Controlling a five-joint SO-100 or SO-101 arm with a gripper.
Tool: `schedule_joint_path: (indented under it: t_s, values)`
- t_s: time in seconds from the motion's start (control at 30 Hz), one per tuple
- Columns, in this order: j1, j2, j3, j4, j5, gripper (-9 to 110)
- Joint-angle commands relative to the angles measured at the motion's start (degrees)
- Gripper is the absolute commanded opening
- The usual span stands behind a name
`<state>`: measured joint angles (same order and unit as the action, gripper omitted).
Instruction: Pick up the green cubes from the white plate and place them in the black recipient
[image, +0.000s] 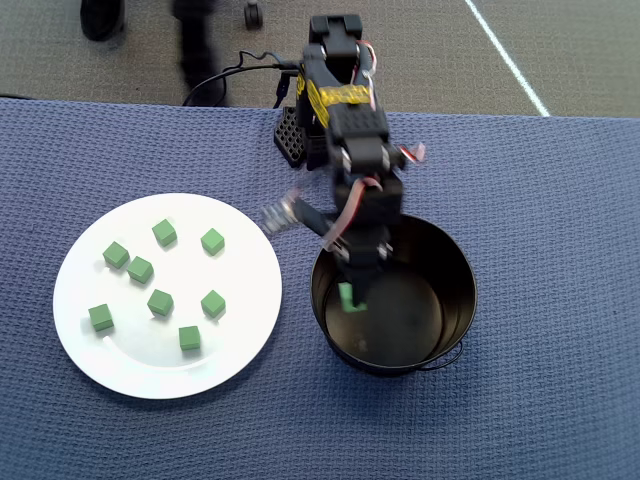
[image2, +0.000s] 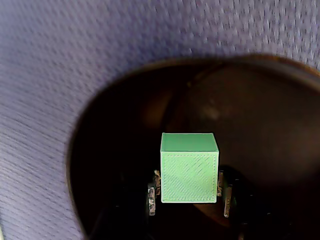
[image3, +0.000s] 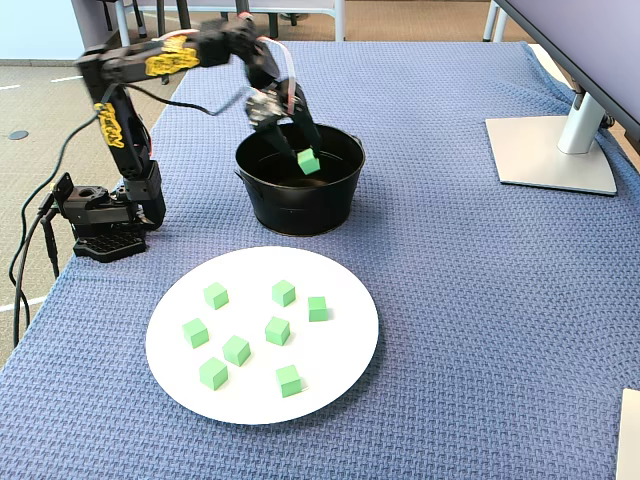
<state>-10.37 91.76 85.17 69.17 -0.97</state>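
Over the open mouth of the black recipient (image: 466, 290), my gripper (image: 348, 297) is shut on one green cube (image: 345, 298). In the wrist view the cube (image2: 189, 167) sits between the two fingertips (image2: 153, 194), with the pot's dark inside (image2: 260, 130) below it. The fixed view shows the same cube (image3: 309, 161) hanging just inside the pot's rim (image3: 296, 208). Several more green cubes (image: 160, 301) lie scattered on the white plate (image: 170, 372), left of the pot in the overhead view and in front of it in the fixed view (image3: 277, 330).
A blue woven cloth (image: 540, 200) covers the table. The arm's base (image3: 102, 225) is clamped at the table's far left edge in the fixed view. A monitor stand (image3: 552, 152) rests at the right, and a pale object (image3: 630, 440) pokes in at the bottom right corner.
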Motion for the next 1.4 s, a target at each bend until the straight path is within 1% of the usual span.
schedule_joint_path:
  t_s: [0.0,0.03,0.07,0.13,0.2,0.33,0.4,0.5,0.57,0.67,0.77,0.9,1.0,1.07,1.23,1.3,1.37]
  values:
    - [-4.0,-1.4,-4.3,-2.0,1.5,0]
    - [-4.5,-0.8,-4.3,-1.6,1.5,1]
    - [-4.9,0.0,-4.5,-1.1,1.2,7]
    - [-5.4,1.0,-5.8,0.8,0.4,26]
    - [-4.7,2.5,-7.0,2.1,0.7,30]
    - [-1.1,7.0,-9.3,4.7,-0.4,29]
    - [1.3,9.1,-10.0,5.8,-1.4,24]
    - [7.6,11.0,-10.1,7.6,-2.1,14]
    - [13.1,11.6,-9.1,7.9,-4.8,11]
    - [20.9,10.1,-10.2,10.2,-13.6,11]
    - [28.7,8.1,-9.2,10.2,-27.7,15]
    - [37.3,3.9,-4.2,5.0,-43.9,17]
    - [41.0,1.6,1.2,0.4,-55.8,18]
    - [42.5,0.8,5.0,-4.0,-61.8,19]
    - [43.2,-3.1,6.3,-6.0,-71.5,24]
    - [43.1,-5.5,5.8,-8.2,-72.0,25]
    - [43.1,-8.2,3.6,-7.6,-72.4,24]
